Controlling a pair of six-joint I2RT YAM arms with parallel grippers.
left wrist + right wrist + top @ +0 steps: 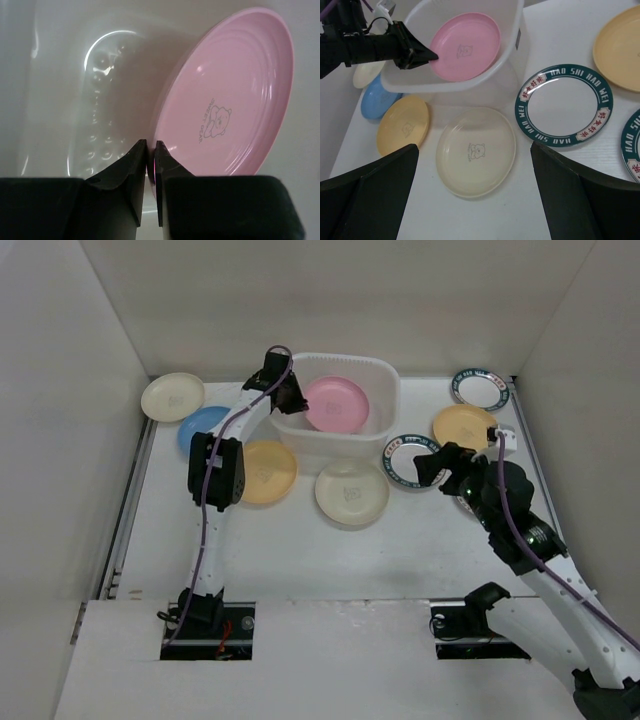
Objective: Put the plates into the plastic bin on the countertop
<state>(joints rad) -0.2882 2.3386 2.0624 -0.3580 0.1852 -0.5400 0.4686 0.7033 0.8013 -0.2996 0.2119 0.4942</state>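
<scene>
My left gripper [291,395] reaches into the translucent plastic bin [392,405] and is shut on the rim of a pink plate [337,403], which is tilted inside the bin. In the left wrist view the gripper [151,150] pinches the pink plate [230,95] at its edge between its two fingers. My right gripper [440,465] is open and empty; in the right wrist view [474,150] it hovers above a cream plate [475,150]. The right wrist view also shows the pink plate [465,45] and the bin [470,86].
On the countertop lie a cream plate [172,396], a blue plate [203,427], a yellow-orange plate [265,472], a cream plate [351,492], teal-rimmed plates [410,460] [480,388] and a yellow-orange plate [464,426]. White walls enclose the sides.
</scene>
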